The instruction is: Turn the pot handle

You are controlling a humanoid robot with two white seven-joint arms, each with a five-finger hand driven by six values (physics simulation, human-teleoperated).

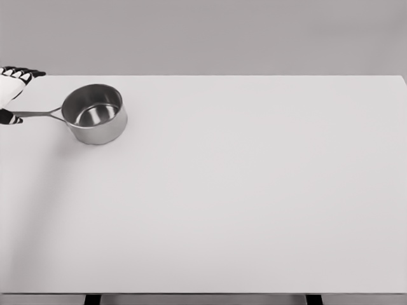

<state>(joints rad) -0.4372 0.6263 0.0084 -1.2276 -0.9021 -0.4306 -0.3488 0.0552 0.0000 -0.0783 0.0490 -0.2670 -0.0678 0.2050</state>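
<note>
A shiny steel pot [96,114] stands upright near the far left corner of the white table [241,190]. Its thin handle [37,115] points left, toward the picture's edge. My left hand [14,94] shows only partly at that edge, right at the handle's end. Its dark-tipped fingers [25,73] stretch out above the handle, and the thumb [7,117] lies at the handle's tip. The fingers are spread and not wrapped around the handle. The right arm is out of the picture.
The table's far edge runs just behind the pot, and its left edge is close to my hand. A plain grey wall stands behind the table.
</note>
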